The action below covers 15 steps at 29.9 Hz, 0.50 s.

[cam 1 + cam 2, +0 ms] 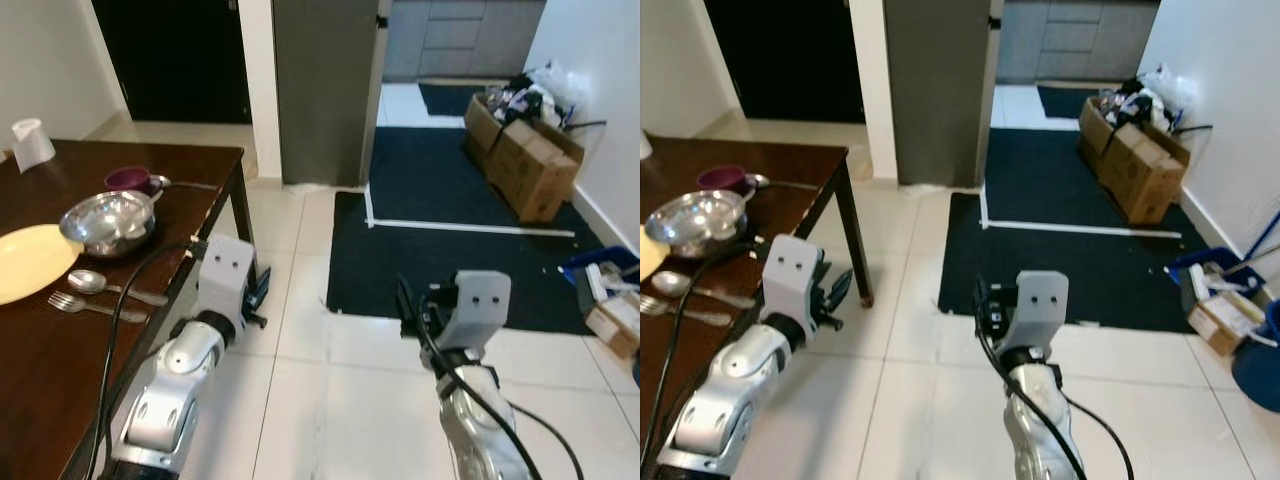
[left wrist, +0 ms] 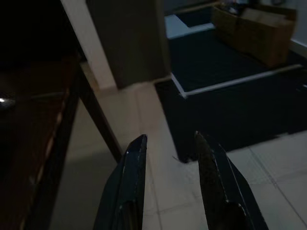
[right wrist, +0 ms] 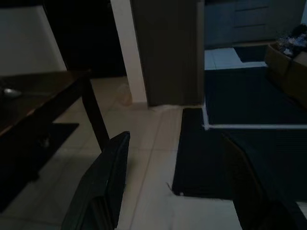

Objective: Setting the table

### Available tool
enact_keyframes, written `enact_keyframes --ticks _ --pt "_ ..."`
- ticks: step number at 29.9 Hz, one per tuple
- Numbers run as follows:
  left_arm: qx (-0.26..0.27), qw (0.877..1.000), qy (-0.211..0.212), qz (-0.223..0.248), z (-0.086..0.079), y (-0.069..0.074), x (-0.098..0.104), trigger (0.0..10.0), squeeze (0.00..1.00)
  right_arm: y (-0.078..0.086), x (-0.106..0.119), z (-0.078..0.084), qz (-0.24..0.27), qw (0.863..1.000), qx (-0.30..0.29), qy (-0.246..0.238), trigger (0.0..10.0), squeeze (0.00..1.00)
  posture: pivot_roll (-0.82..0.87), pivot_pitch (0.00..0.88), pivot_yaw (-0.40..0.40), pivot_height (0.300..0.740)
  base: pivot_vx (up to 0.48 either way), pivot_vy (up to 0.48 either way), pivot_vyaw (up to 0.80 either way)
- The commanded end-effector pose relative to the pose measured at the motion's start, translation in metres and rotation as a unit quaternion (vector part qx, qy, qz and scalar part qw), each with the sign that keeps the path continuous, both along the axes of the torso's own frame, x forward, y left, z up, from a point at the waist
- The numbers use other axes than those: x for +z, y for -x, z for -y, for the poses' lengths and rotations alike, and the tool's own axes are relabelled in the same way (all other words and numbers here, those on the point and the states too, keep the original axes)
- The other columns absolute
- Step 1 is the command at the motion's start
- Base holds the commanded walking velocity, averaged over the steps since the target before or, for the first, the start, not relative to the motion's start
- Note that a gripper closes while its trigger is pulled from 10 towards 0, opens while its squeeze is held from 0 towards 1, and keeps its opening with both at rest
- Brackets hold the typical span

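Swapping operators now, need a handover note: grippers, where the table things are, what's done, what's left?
Left gripper: open, empty, beside the table edge.
Right gripper: open, empty, over the floor.
On the table: yellow plate, steel bowl, purple cup, spoon and fork beside the plate.
Done: one place looks laid.
Left: probably any further items; neither gripper carries anything.

We are seeing one plate (image 1: 30,262), one steel bowl (image 1: 110,222), one purple cup (image 1: 130,179), two spoons (image 1: 95,283), one fork (image 1: 75,303) and two cardboard boxes (image 1: 520,155).
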<state>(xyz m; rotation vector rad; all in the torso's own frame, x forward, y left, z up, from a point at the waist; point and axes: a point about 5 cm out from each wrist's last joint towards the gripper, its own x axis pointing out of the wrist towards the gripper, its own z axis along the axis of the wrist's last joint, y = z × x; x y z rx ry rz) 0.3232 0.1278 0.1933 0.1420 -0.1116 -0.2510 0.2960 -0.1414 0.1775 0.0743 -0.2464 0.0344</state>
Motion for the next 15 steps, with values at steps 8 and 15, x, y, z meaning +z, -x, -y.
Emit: enact_keyframes --ticks 8,15 --pt "0.007 1.0 0.004 -0.007 0.0004 0.0 -0.0011 10.0 0.0 0.0041 -0.0011 -0.0032 0.001 1.0 0.024 -0.014 10.0 0.0 0.08 0.06 0.125 0.74 0.043 0.0 0.2" --pt "0.005 1.0 0.01 -0.005 0.0009 0.0006 0.0003 10.0 0.0 0.0028 -0.0003 0.002 0.0 1.0 0.011 -0.028 10.0 0.0 0.08 0.06 0.125 0.74 0.0 0.0 0.8"
